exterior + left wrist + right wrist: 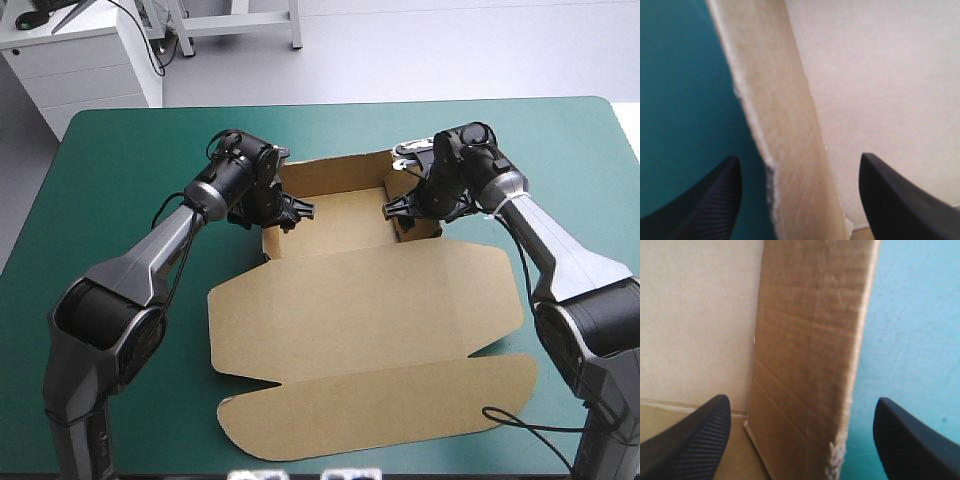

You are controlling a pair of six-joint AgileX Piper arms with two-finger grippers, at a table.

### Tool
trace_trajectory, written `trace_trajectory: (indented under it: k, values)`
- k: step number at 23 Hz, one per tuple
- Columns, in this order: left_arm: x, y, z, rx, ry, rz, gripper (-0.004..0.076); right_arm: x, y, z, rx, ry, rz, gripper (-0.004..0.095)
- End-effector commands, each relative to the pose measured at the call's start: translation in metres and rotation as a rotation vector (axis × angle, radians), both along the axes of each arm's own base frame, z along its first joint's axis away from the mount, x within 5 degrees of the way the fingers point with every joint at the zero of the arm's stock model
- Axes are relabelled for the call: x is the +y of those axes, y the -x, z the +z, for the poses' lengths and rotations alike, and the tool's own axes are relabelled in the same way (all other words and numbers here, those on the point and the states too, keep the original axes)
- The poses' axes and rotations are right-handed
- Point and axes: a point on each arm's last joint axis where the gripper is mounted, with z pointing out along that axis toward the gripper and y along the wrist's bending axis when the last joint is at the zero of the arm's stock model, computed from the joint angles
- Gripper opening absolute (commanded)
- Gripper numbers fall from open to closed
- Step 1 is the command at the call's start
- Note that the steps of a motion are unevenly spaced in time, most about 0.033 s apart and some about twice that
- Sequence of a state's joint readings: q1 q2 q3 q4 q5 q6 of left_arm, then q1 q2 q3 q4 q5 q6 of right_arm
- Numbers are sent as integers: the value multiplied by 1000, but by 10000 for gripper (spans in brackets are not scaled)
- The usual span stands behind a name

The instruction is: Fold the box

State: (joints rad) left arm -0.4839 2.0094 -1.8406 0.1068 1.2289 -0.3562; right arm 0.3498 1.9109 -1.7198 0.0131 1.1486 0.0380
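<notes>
The brown box lies mid-table as an open tray, side walls raised, with its lid flat toward the near edge. My left gripper is at the tray's left wall. In the left wrist view that gripper stands open, the left wall between its fingers, one finger over the teal-green cover, the other inside the tray. My right gripper is at the right wall. It is open too, straddling the right wall, one finger inside the tray, one outside over the cover.
The lid's rounded flap reaches close to the table's near edge. A white cabinet stands beyond the far left corner. Teal-green cover shows bare on both sides of the box.
</notes>
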Motion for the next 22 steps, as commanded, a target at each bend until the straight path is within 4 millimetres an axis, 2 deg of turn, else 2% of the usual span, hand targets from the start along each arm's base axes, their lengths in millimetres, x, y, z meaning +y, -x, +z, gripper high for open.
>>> trace_trajectory:
  k: [1, 5, 9, 11, 12, 13, 14, 18, 22]
  values:
    - [2, 8, 46, -80, 36, 12, 482, -2, 2, 36, -154, -57, -12, 756]
    - [2, 6, 74, -170, 71, 16, 482, -1, -3, 51, -232, -76, -14, 756]
    - [11, 13, 119, -319, 72, -8, 454, -2, -1, 96, -309, -108, -21, 755]
    - [18, 20, 141, -386, 81, -1, 306, -5, 7, 111, -268, -93, -21, 754]
    - [21, 26, 152, -413, 94, 1, 159, -7, 10, 120, -288, -94, -22, 742]
    - [23, 30, 158, -425, 98, -4, 53, -7, 12, 123, -295, -94, -22, 737]
    - [26, 35, 165, -445, 94, -22, -3, -8, 15, 126, -303, -97, -24, 732]
    - [38, 50, 187, -513, 79, -16, -1, -11, 19, 132, -318, -96, -25, 706]
    - [51, 76, 215, -581, 124, -11, -1, -11, 20, 129, -309, -93, -25, 696]
